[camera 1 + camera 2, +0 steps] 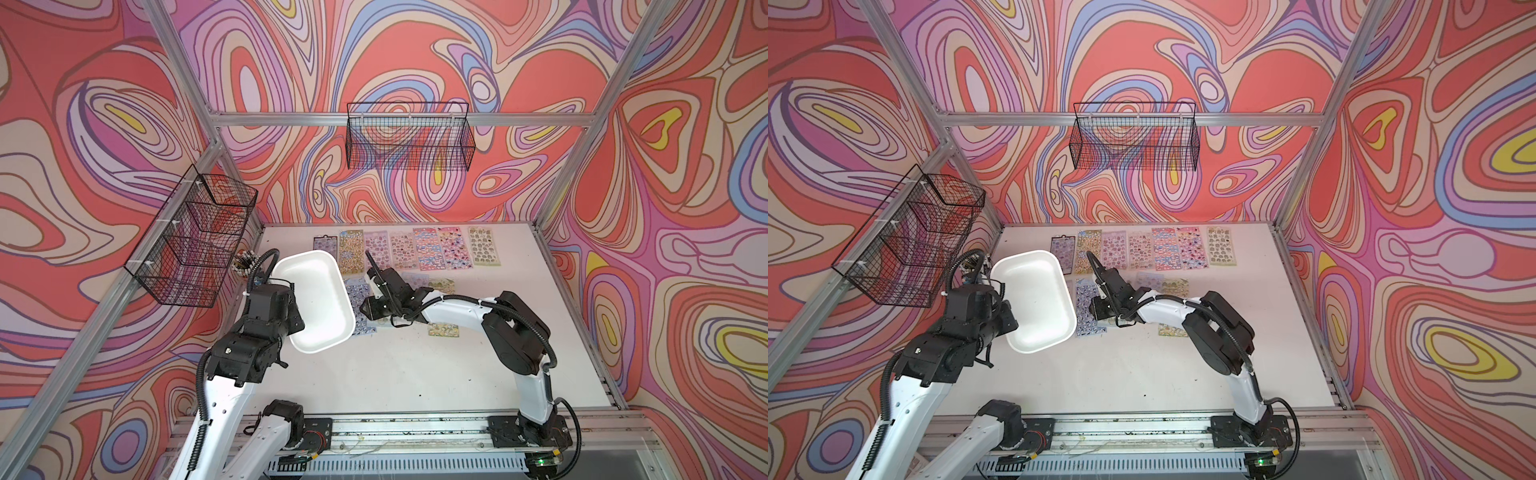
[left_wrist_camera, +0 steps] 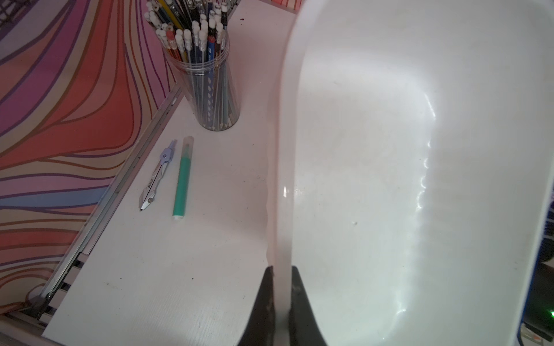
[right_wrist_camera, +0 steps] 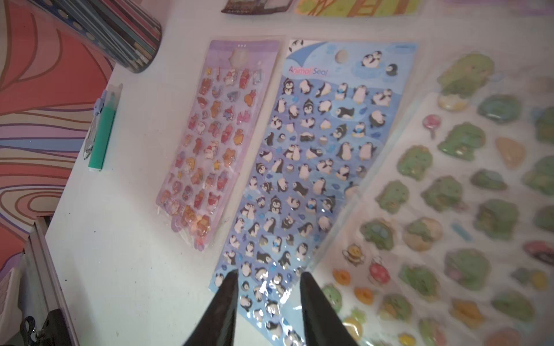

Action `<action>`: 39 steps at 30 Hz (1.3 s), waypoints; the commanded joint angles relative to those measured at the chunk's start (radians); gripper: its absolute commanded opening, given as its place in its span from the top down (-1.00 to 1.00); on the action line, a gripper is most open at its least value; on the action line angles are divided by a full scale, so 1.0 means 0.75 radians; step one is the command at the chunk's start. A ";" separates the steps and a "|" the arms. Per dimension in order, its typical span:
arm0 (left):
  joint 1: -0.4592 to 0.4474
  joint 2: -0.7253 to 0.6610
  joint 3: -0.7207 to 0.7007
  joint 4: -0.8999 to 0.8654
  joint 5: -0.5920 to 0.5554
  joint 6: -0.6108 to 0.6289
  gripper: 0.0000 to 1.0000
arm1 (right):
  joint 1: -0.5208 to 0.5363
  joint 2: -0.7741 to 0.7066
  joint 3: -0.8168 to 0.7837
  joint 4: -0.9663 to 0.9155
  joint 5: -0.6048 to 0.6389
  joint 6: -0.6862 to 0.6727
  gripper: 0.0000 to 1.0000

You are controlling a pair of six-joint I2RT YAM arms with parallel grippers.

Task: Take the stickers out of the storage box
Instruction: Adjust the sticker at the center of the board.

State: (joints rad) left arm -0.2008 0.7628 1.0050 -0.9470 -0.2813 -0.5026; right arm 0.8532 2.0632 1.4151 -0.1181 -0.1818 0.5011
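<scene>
Storage box: white tray, lifted tilted clear of the bench. Its interior shows bare white plastic only.
Left gripper: jaws pinched tight on the box's rim.
Stickers: out of the box and flat on the bench. Seven sheets lie in a row beyond the box, with further sheets just beside it. The right arm partly covers these, so their count cannot be told.
Right gripper: jaws a narrow gap apart over the end of a blue penguin sheet, gripping nothing. A lilac sheet lies alongside. A blurred clear sheet of green figures overlaps the penguin sheet's other edge.
Clear cup: upright and packed with pencils, beside the box. It is mostly hidden in both top views.
Green marker and metal compass: side by side near the cup.
Back wire basket and side wire basket: wall-hung, well above the box. Only the wall pattern shows through the mesh.
</scene>
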 commanded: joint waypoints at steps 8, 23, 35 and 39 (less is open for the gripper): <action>0.020 0.001 -0.023 0.036 0.028 -0.014 1.00 | 0.030 0.037 -0.030 0.003 0.070 0.085 0.32; 0.028 0.016 -0.027 0.057 0.053 -0.011 1.00 | 0.026 -0.011 -0.117 -0.025 0.137 0.103 0.32; 0.028 0.024 -0.033 0.074 0.063 -0.008 1.00 | 0.027 -0.055 -0.142 -0.045 0.142 0.102 0.32; 0.029 0.027 -0.042 0.083 0.072 -0.013 1.00 | 0.028 -0.074 -0.142 -0.049 0.138 0.103 0.32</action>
State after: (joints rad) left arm -0.1879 0.7815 0.9859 -0.9138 -0.2333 -0.5053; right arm 0.8719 2.0502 1.3170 -0.1436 -0.0948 0.5697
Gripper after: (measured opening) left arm 0.080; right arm 0.341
